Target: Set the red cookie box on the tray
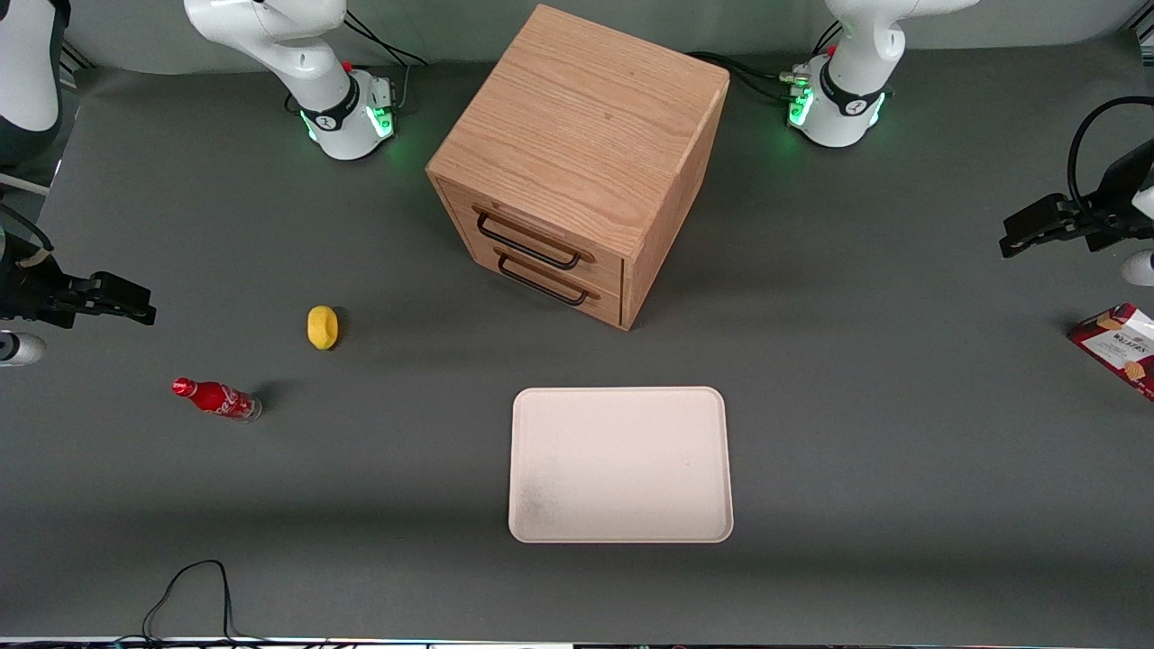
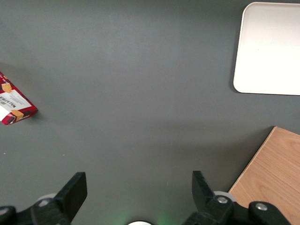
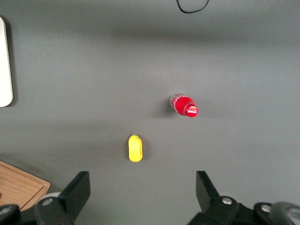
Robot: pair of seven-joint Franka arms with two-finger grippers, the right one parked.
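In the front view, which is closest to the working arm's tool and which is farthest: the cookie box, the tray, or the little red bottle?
The open tool hangs above the table at the working arm's end.
1. Red cookie box: on the table, nearer the camera than the tool.
2. Tray: mid-table, in front of the wooden drawer cabinet.
3. Red soda bottle: toward the parked arm's end.

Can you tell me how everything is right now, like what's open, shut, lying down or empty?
red cookie box: lying flat on the table, at the working arm's end, not held.
tray: flat, nothing on it.
gripper: open, above bare table, holding nothing.
wooden drawer cabinet: both drawers shut.
soda bottle: lying on its side.
yellow lemon: resting on the table.
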